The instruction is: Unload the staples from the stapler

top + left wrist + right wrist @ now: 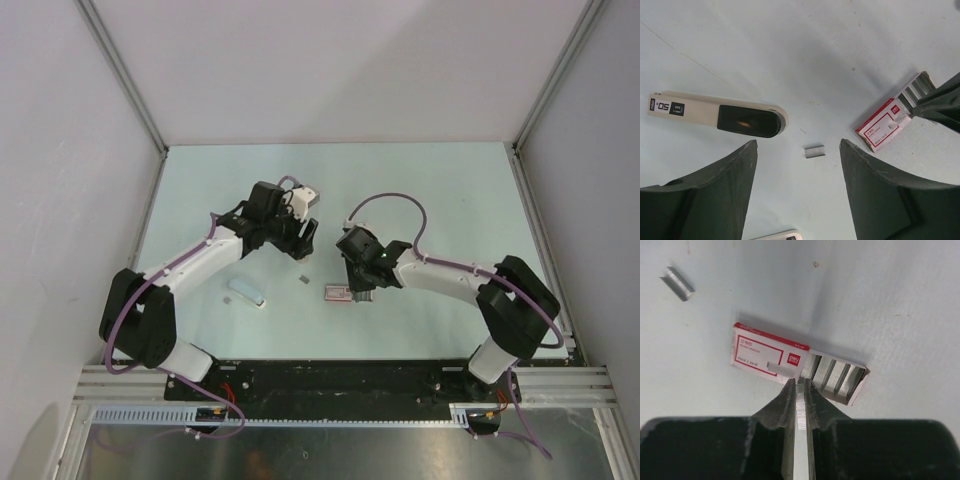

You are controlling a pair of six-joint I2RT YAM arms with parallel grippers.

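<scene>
The pink-and-white block (767, 354) reads as a red-and-white staple box, slid open, with several grey strips in its tray (837, 377). It also shows in the top view (337, 294) and the left wrist view (883, 124). My right gripper (799, 385) is shut on a grey strip of staples (800, 405), its tips at the box's near edge. A short loose staple strip (814, 151) lies on the table between my open left gripper's fingers (797, 142), below them. A cream-and-black stapler (715, 114) lies to its left.
The loose strip also shows in the top view (303, 281) and the right wrist view (676, 283). The stapler lies left of it in the top view (247, 293). Pale walls with metal posts (120, 75) enclose the table.
</scene>
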